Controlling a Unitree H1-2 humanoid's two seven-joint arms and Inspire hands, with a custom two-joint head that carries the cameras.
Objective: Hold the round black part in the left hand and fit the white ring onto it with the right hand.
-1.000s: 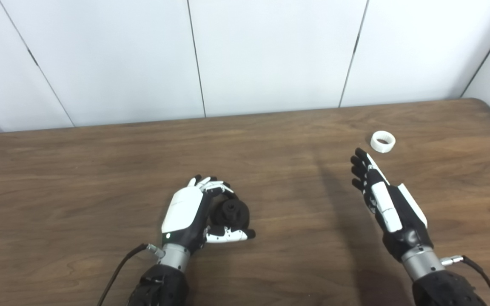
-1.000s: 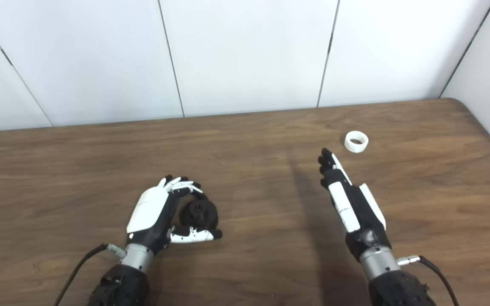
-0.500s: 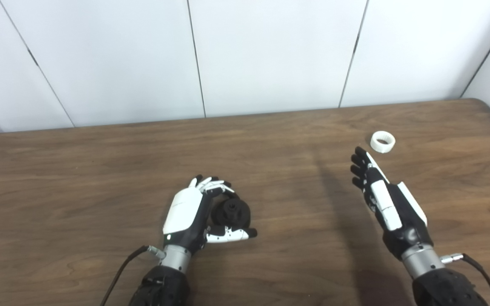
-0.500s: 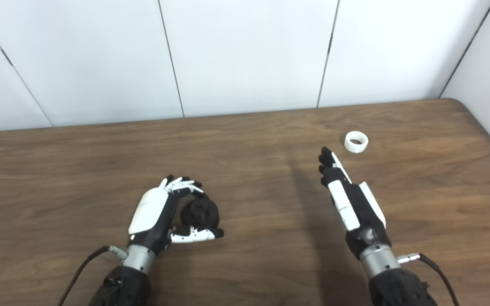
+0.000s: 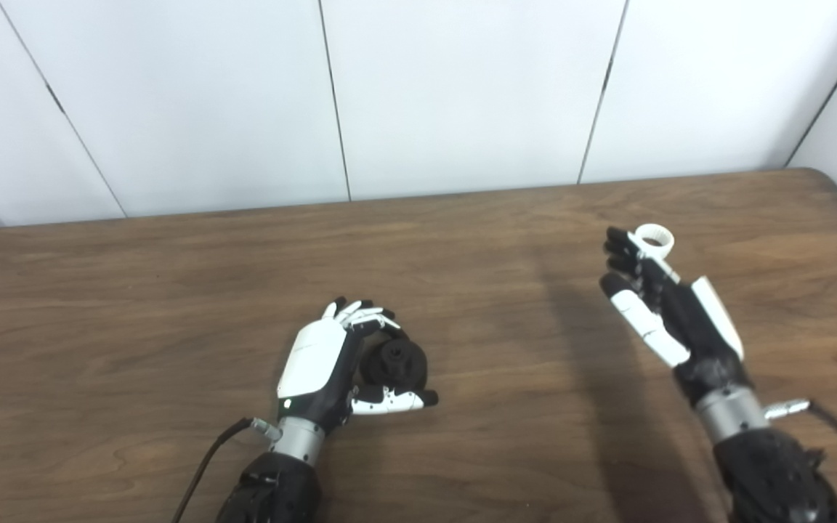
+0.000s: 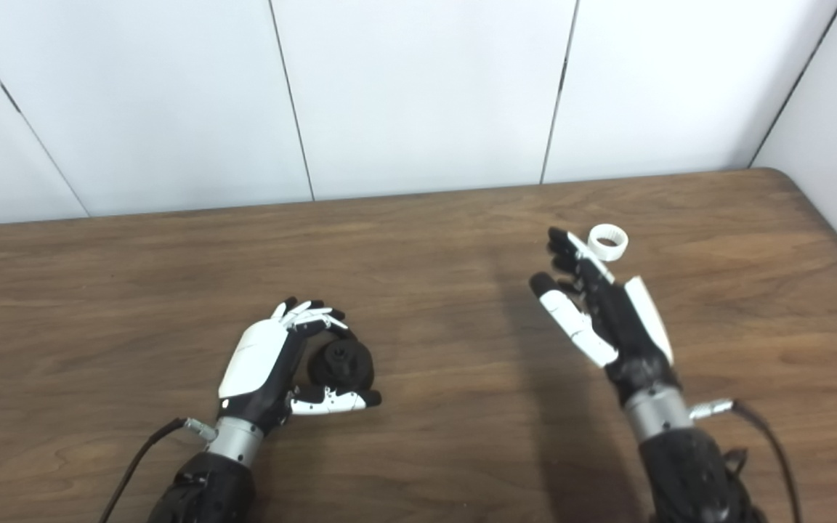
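Observation:
The round black part (image 5: 393, 361) rests near the table's front middle, cupped by my left hand (image 5: 324, 359), whose fingers curl over its far side and whose thumb lies along its near side. The white ring (image 5: 654, 240) lies on the table at the right. My right hand (image 5: 654, 305) hovers just short of it, fingers spread and extended, the fingertips (image 6: 562, 243) reaching the ring's left edge. The right hand holds nothing.
The brown wooden table (image 5: 171, 305) ends at white wall panels (image 5: 462, 94) behind. Its right rear corner (image 5: 836, 178) is rounded, close beyond the ring. A cable (image 5: 204, 465) trails from my left wrist, another (image 5: 836, 436) from my right.
My right hand has moved forward and up toward the ring and its thumb has spread away from the fingers. The left hand and black part stay put.

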